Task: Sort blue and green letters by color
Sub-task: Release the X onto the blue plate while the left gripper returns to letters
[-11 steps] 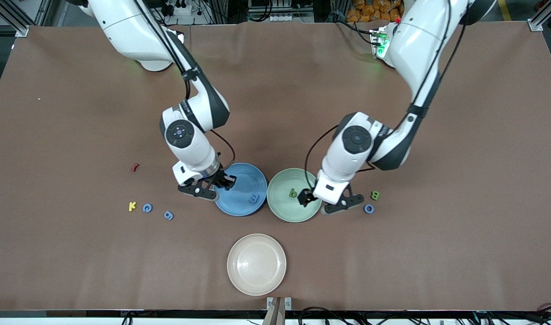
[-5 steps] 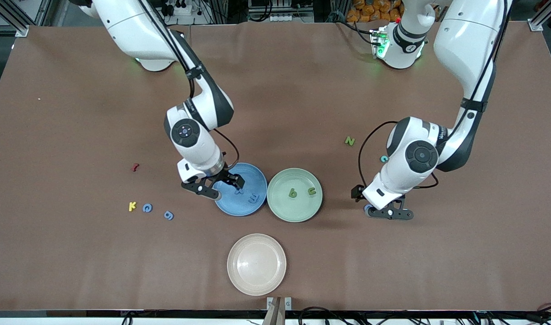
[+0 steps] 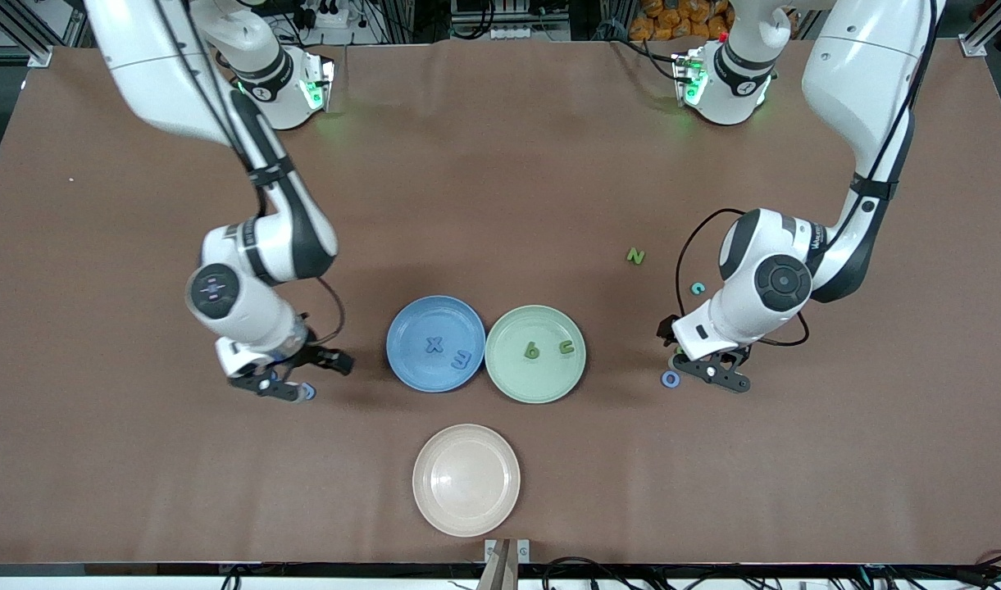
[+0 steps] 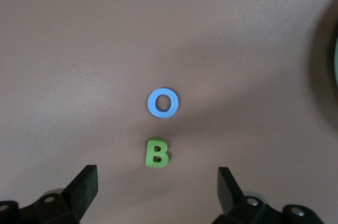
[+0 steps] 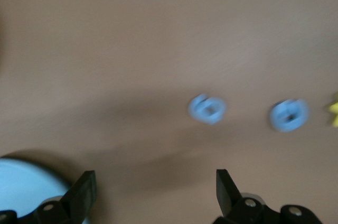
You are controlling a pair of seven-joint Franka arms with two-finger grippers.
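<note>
Left gripper [image 4: 156,192] hangs with jaws wide and empty over the green B [image 4: 157,153] and blue O [image 4: 163,102]. Right gripper [image 5: 153,195] – also spread, empty – hovers near two blue letters [image 5: 207,109]. Blue plate [image 3: 410,356] holds X and E; green plate [image 3: 512,381] holds two green letters.

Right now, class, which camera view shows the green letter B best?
The left wrist view: the green B lies flat and readable beside the blue O. The front view hides it under the left claw; the right wrist view misses it.

X [image 3: 434,344], E [image 3: 461,358] in one plate [image 3: 406,328]; q [image 3: 532,351], u [image 3: 566,347] in adjacent plate [image 3: 508,385]
</note>
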